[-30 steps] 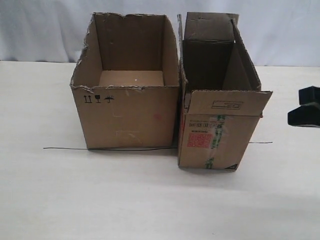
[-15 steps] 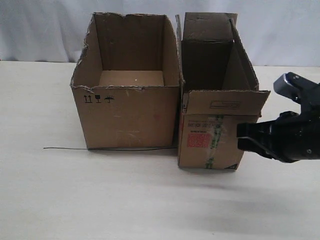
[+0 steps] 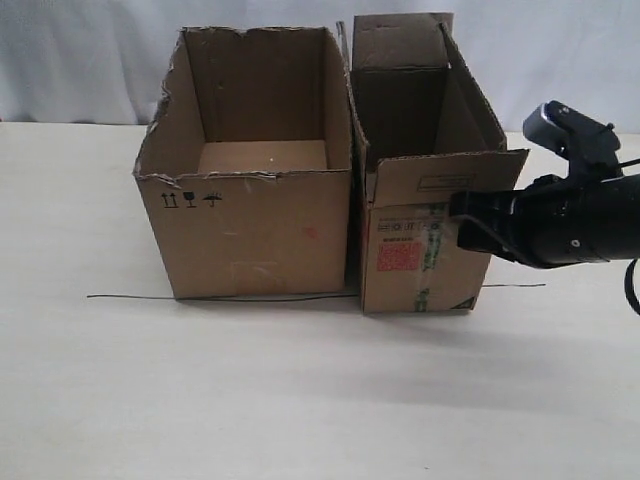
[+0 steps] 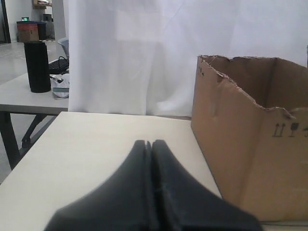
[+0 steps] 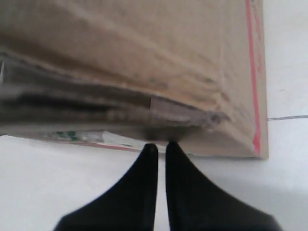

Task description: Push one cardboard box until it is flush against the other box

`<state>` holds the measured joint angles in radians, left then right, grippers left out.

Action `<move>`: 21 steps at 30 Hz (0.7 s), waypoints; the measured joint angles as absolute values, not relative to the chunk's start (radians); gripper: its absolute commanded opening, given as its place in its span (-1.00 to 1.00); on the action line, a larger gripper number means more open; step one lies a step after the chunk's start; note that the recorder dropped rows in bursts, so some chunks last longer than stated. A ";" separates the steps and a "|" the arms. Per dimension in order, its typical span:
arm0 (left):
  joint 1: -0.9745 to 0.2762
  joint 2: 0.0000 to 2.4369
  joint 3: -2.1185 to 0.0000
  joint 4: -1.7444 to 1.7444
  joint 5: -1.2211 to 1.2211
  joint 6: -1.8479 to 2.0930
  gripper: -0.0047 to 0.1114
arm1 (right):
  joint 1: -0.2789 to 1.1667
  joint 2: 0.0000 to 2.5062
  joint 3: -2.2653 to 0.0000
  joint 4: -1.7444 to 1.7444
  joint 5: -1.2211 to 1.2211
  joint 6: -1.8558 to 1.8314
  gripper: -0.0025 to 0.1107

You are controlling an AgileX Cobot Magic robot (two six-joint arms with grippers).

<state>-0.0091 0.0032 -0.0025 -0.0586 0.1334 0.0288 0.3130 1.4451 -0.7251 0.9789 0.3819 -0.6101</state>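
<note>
The cardboard box (image 3: 425, 240) stands toward the far edge of the table (image 3: 300, 400), about midway along its width and on the side nearer the right edge. Its top is open. The front flap (image 3: 445, 185) is folded down over the front face, and the rear flap stands up. A red label (image 3: 398, 257) and a strip of green-striped tape (image 3: 432, 245) show on the front.

Directly beside it, on the side toward the left edge, sits the other box (image 3: 250, 235). It is wider, has ragged top edges, and carries small black handling symbols (image 3: 192, 199) near its upper front corner. The two side walls meet along their upper part. Lower down a thin shadowed seam lies between them, and I cannot tell whether that seam is fully closed.

The right end effector (image 3: 462, 220) reaches in from the right edge of the table, held roughly level. Its tip is against the cardboard box's front near the right corner. In the right wrist view its two black fingers (image 5: 149, 192) lie almost pressed together with only a slit between them, holding nothing. Their tips are at the box wall, apparently touching it.

The left end effector (image 4: 149, 144) hovers over bare table, with its fingers pressed together and nothing between them. The other box is near it but clearly apart.

A thin dark line (image 3: 130, 297) runs across the table along the boxes' front bottom edges and sticks out past both of them. A white curtain (image 3: 90, 60) hangs behind the far edge.
</note>
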 measured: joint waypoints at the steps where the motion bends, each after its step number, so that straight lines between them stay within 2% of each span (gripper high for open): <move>1: -0.009 0.003 -0.002 -0.059 0.133 0.029 -0.92 | 0.313 1.448 -0.727 0.981 0.380 -0.612 -0.87; 21: -0.009 0.003 -0.002 -0.059 0.133 0.029 -0.92 | 0.313 1.467 -0.747 1.081 0.311 -0.636 -0.87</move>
